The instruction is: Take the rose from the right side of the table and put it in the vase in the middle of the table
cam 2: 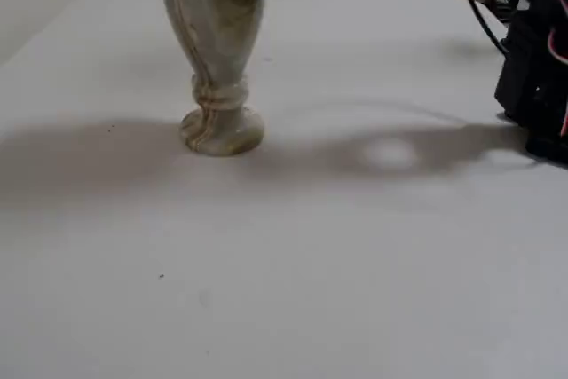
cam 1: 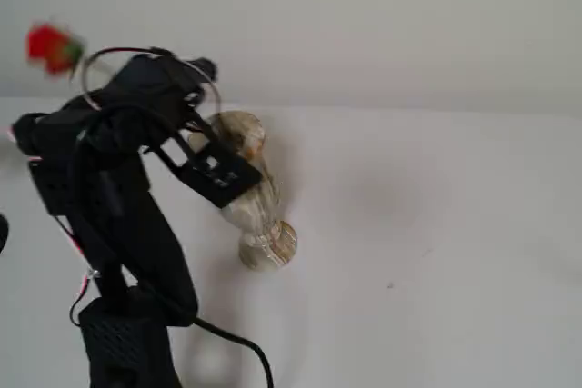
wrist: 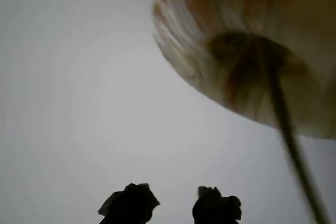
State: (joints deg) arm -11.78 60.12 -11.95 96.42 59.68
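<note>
Dark gripper [wrist: 169, 207] fingertips [wrist: 128, 205] poke up from the bottom edge of the wrist view, two blunt black tips with a clear gap of pale background between them and nothing visible in that gap. Whether the jaws clamp the stem further back is hidden from every camera, so I cannot tell how they stand on it.

Just right of the tips in the wrist view, the rose [wrist: 286, 124] shows as a thin, blurred grey-green stem running from the lower right corner up into the dark mouth of the vase [wrist: 247, 51], whose flared cream and amber rim fills the upper right. In a fixed view from above, the red bud [cam 1: 52, 47] floats blurred at the far left, high above the black arm [cam 1: 118, 197], well apart from the vase [cam 1: 250, 193]; the stem between them cannot be made out there.

Seen low from the side in a fixed view, the vase [cam 2: 216, 59] stands upright on its round foot on the white table [cam 2: 355, 264], left of centre, its mouth cut off by the top edge. The arm's black base [cam 2: 537, 68] sits at the far right, with cables.
</note>
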